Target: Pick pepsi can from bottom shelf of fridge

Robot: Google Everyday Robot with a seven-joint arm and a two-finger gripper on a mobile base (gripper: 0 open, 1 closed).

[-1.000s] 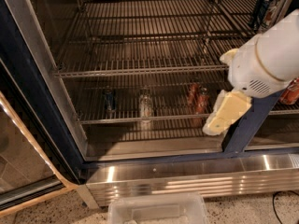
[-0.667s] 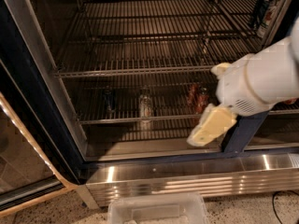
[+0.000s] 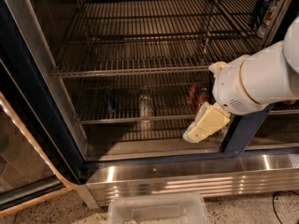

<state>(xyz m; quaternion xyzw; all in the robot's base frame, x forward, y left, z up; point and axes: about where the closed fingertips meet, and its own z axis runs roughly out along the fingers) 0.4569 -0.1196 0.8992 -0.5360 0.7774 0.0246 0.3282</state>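
Gripper (image 3: 196,132), cream-coloured, hung in front of the right part of the bottom shelf (image 3: 131,120), tip angled down and to the left, below the shelf's front rail and above the fridge floor. Spread or pressed together: spread. It held nothing that could be made out.

Arm (image 3: 261,80): thick white segment entering from the right edge, sloping down-left to a rounded wrist housing, which covered the right end of the shelf and part of the dark blue upright.

Red cans (image 3: 195,94) stood just behind the wrist, partly hidden by it. Clear bottle (image 3: 145,105) upright near the shelf's middle, well left of the gripper. Pepsi can (image 3: 109,100), small and dark blue, upright on the left part of the bottom shelf, near the bottle and farthest from the gripper; nothing touched it.

Upper rack (image 3: 140,71) carried a can (image 3: 264,6) at its far right corner. Fridge (image 3: 187,176) showed a steel base panel; glass door (image 3: 18,162) open at the left. Clear plastic bin (image 3: 156,209) on the floor below the panel.
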